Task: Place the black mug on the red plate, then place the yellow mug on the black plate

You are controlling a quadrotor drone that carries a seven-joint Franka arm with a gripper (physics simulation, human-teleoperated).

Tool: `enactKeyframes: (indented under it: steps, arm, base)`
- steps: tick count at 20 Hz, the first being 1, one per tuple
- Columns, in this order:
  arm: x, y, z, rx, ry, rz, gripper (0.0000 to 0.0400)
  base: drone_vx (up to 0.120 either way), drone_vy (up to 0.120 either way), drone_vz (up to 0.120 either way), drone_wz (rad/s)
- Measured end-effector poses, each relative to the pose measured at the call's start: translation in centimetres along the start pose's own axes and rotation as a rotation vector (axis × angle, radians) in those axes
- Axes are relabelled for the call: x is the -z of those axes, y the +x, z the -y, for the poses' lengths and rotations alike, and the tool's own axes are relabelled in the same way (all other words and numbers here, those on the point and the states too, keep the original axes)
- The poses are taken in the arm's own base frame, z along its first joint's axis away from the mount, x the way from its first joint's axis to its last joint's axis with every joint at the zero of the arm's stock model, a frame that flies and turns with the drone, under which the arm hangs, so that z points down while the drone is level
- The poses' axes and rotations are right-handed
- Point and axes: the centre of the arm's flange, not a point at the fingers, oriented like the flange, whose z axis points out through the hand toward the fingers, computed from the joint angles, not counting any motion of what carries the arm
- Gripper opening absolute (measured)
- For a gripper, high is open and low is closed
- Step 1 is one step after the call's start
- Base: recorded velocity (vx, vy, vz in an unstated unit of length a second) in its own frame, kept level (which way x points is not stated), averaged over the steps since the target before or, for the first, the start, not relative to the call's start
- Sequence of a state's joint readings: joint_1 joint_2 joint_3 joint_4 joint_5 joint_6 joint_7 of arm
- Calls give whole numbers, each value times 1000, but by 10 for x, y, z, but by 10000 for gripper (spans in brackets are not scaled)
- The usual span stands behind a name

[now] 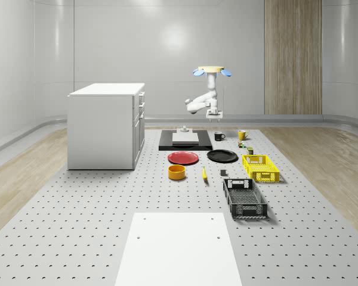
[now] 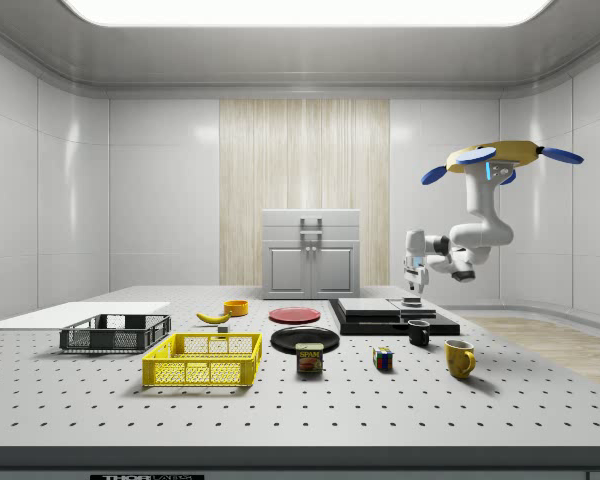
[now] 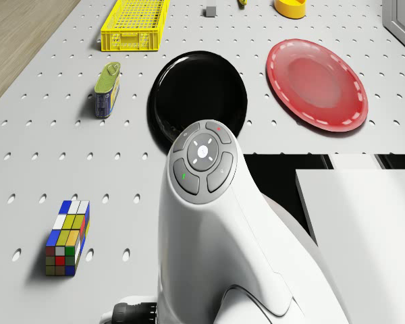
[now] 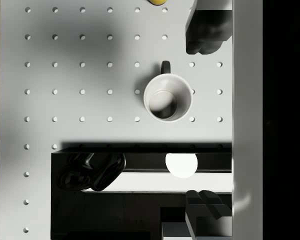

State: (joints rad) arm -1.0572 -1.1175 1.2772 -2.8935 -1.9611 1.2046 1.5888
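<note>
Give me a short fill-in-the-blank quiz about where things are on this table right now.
1. The claw hangs in the air above the ____ mug.
2. The black plate and the red plate both carry ____.
3. The banana lies between the orange bowl and the ____ crate.
4. The drone ____ above the table.

Missing words: black; nothing; yellow; hovers
</note>
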Motion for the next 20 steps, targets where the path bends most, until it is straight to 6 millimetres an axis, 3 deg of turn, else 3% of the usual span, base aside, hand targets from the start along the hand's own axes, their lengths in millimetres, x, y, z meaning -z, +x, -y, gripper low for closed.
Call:
enactKeyframes:
  steps: [5,20]
  arm:
    - [0,0,0,0,-2,-2,400]
    - [0,0,0,0,-3,-3,400]
  base:
    - [-48,0,-120,0]
    - [0,0,-120,0]
